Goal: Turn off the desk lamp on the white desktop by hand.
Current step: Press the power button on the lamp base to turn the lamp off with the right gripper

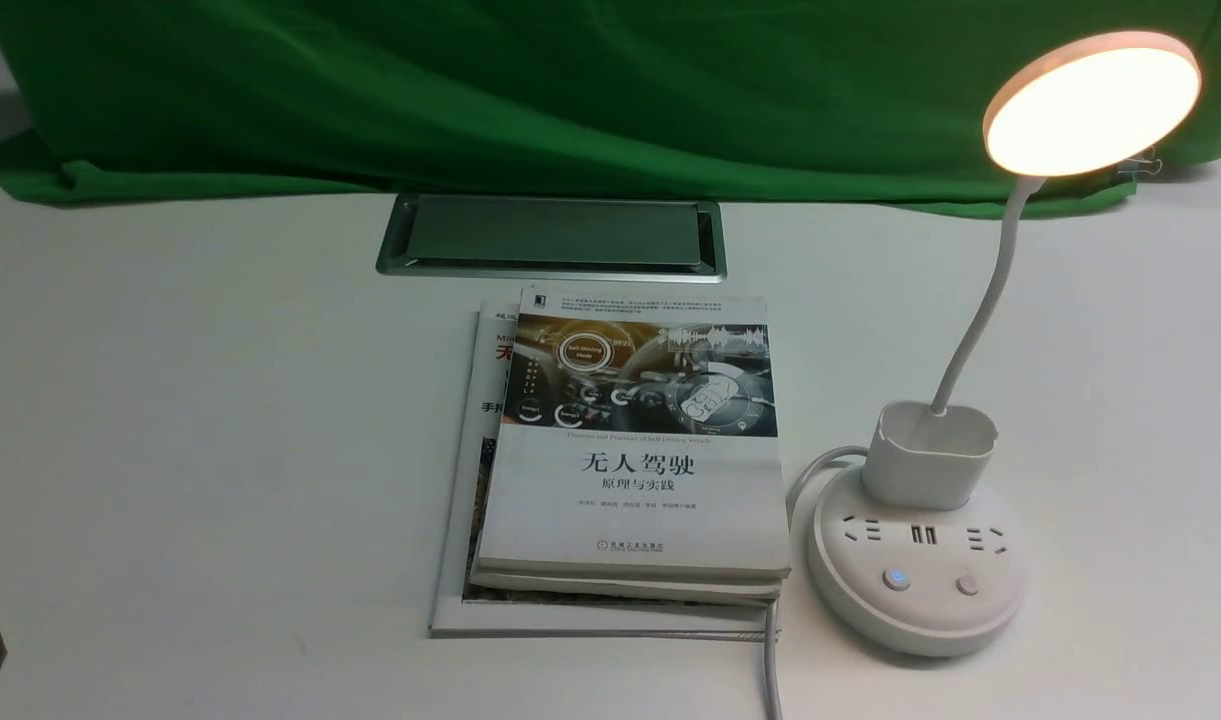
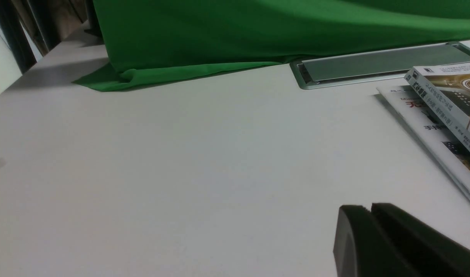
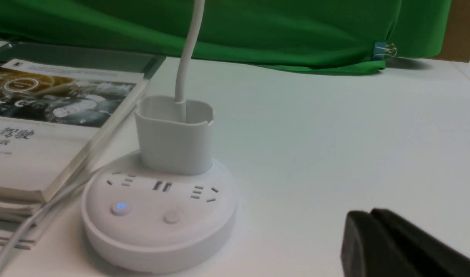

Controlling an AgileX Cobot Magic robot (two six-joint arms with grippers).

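The desk lamp (image 1: 915, 560) stands at the right of the white desktop (image 1: 190, 420). Its round disc head (image 1: 1092, 102) glows warm and lit. On its round base a left button (image 1: 896, 579) shows a blue light and a plain button (image 1: 967, 585) sits beside it. In the right wrist view the lamp base (image 3: 158, 215) is close, with the lit button (image 3: 121, 208). My right gripper (image 3: 369, 215) is shut and empty, to the right of the base, apart from it. My left gripper (image 2: 369, 209) is shut and empty over bare desktop, left of the books.
A stack of books (image 1: 630, 450) lies just left of the lamp base, with the lamp's white cord (image 1: 770, 660) running between them to the front edge. The silver-framed grey hatch (image 1: 552, 236) sits behind the books. Green cloth (image 1: 570, 90) covers the back.
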